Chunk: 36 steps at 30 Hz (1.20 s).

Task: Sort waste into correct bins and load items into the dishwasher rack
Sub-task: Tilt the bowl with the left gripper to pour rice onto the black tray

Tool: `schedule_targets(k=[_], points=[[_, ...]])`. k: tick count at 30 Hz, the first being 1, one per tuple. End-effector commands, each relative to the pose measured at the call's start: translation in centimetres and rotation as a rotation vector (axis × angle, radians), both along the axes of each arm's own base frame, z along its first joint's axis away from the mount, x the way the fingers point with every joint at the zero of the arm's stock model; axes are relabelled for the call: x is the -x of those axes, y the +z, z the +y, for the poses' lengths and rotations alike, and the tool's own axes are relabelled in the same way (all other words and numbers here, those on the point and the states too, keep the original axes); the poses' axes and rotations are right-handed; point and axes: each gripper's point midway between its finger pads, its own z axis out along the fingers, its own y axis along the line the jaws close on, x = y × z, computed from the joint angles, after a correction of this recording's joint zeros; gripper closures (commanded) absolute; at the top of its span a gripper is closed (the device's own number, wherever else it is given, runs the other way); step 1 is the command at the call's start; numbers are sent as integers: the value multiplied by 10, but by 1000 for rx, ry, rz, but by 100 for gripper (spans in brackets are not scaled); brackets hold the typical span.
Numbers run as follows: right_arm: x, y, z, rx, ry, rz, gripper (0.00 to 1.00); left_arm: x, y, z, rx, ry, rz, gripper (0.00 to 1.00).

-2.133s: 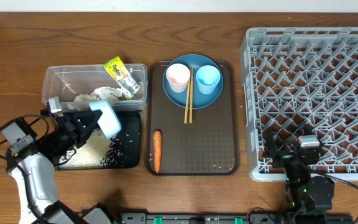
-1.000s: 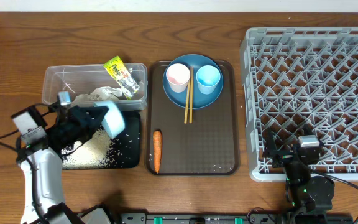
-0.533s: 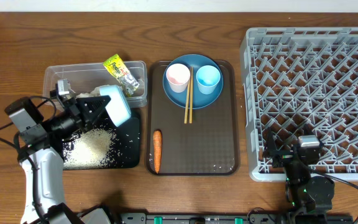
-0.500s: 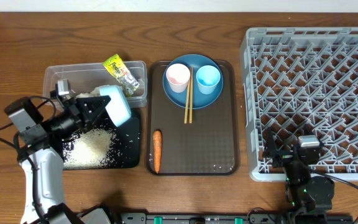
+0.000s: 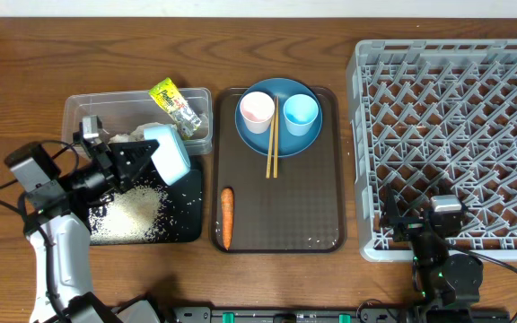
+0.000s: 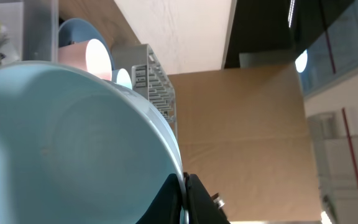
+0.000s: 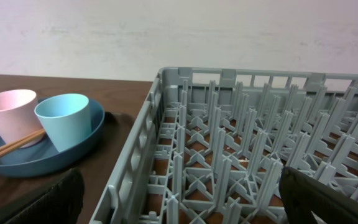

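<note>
With left claw (image 5: 144,161) clenched on bowl (image 5: 170,160) rim, lift it a little over the black tray; right claw (image 5: 413,222) gapes.

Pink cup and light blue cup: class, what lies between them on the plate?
The wooden chopsticks lie between the pink cup and light blue cup, across the blue plate; the overhead view shows it.

Even, bright light with soft shadows; close light blue bowl (image 6: 67,143) seemingly blurred in left wrist view
</note>
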Motion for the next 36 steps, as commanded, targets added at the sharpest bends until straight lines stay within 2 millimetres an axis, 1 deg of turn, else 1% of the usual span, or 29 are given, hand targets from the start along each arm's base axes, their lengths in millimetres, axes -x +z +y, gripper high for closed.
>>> schedule_targets(k=[1, 4, 10, 14, 17, 20, 23, 25, 31, 33, 36], points=[[0, -1, 2, 8, 7, 3, 1, 3, 2, 3, 77, 2, 75, 93], [0, -1, 2, 8, 7, 3, 1, 3, 2, 4, 98, 4, 105, 93], [0, -1, 2, 8, 7, 3, 1, 4, 1, 3, 48, 1, 34, 93], [0, -1, 2, 8, 7, 3, 1, 6, -5, 3, 27, 3, 6, 93], [0, -1, 2, 8, 7, 3, 1, 6, -6, 11, 46, 32, 31, 93], [0, -1, 2, 8, 7, 3, 1, 6, -6, 25, 93, 80, 90, 93], [0, -1, 2, 8, 7, 3, 1, 7, -6, 33, 93, 110, 88, 93], [0, -1, 2, 8, 7, 3, 1, 7, -7, 35, 93, 117, 86, 93], [0, -1, 2, 8, 7, 3, 1, 9, -11, 34, 72, 115, 62, 93], [0, -1, 2, 8, 7, 3, 1, 12, -16, 31, 103, 115, 104, 93], [0, -1, 2, 8, 7, 3, 1, 23, -28, 22, 193, 115, 227, 93]])
